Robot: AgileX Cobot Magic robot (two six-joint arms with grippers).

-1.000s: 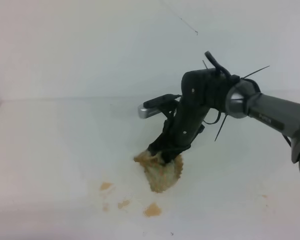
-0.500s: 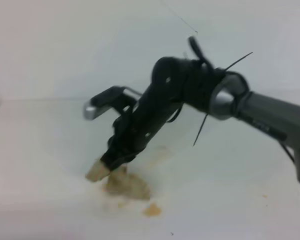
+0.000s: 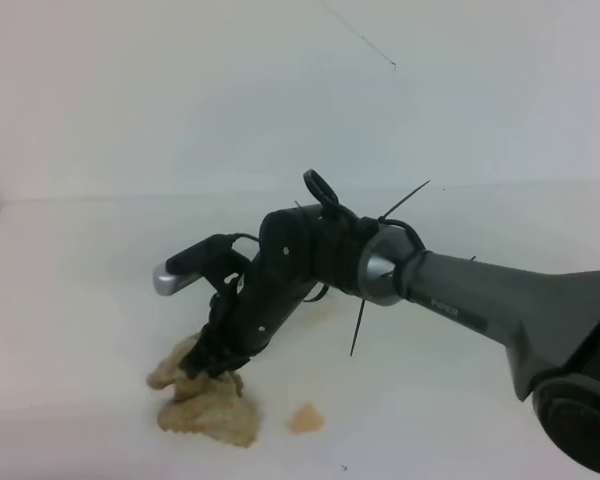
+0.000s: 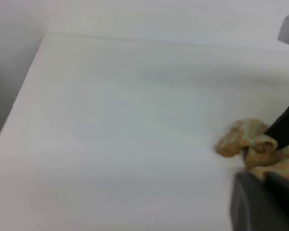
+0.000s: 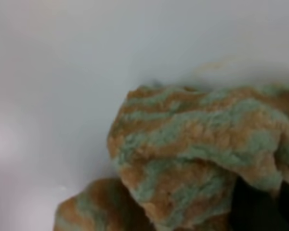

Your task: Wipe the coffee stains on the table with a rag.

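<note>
My right gripper (image 3: pixel 202 368) reaches across to the left half of the white table (image 3: pixel 70 290) and is shut on the rag (image 3: pixel 208 408), a lumpy beige cloth pressed onto the surface. A small tan coffee stain (image 3: pixel 303 418) lies just right of the rag, and a faint yellowish smear (image 3: pixel 318 308) shows under the arm. The left wrist view has the rag (image 4: pixel 248 142) at its right edge with a dark right finger (image 4: pixel 285 126) on it. Up close, the rag (image 5: pixel 192 159) fills the lower right of the right wrist view. My left gripper (image 4: pixel 265 204) hangs off to the side, its dark fingers close together.
A white wall (image 3: pixel 180 90) rises behind the table. The table's left edge (image 4: pixel 19 101) drops off to a dark gap. The long grey right arm (image 3: pixel 500 310) stretches low over the table's right half.
The right gripper has dragged the rag left and toward the front edge. The small blotches at the left are now under the rag; one blotch still shows beside it.
</note>
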